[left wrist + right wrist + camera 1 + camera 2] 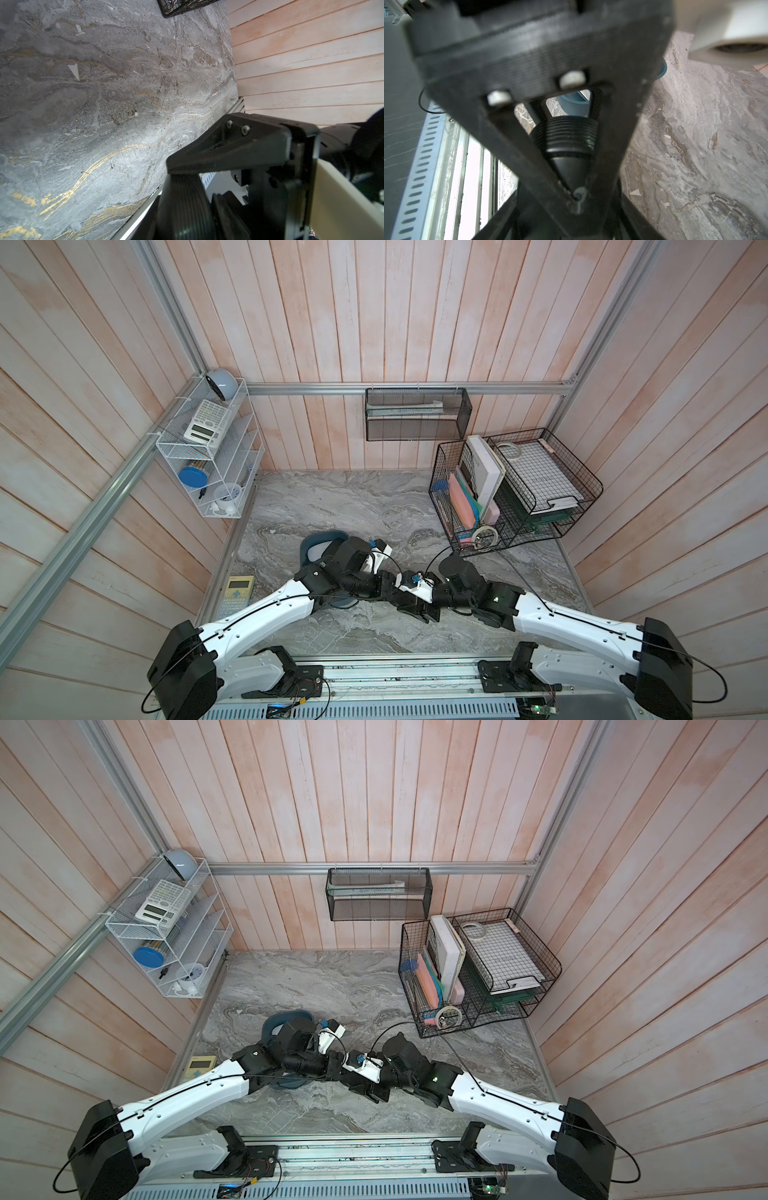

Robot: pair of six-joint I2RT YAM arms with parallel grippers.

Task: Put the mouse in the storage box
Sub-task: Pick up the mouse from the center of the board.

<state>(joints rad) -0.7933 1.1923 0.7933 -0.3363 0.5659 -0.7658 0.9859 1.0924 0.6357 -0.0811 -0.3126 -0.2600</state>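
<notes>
My two arms meet low over the middle of the marble table. The mouse (564, 137) is black with a ribbed band and hangs between both grippers; it also fills the space by my left jaws (182, 203). In both top views the grippers hide it. The left gripper (409, 597) (187, 209) is closed on the mouse. The right gripper (424, 610) (571, 199) faces it with its fingers spread on either side of the mouse. The storage box (311, 541) (276, 1021), dark teal-blue, lies on the table under my left forearm, mostly covered; a piece of its rim (571, 104) shows behind the mouse.
A yellow-green calculator (237, 591) lies by the table's left edge. Black wire baskets (515, 489) with books and papers stand at the back right. A black mesh basket (415, 414) hangs on the back wall. A white wire rack (212, 448) hangs at the left.
</notes>
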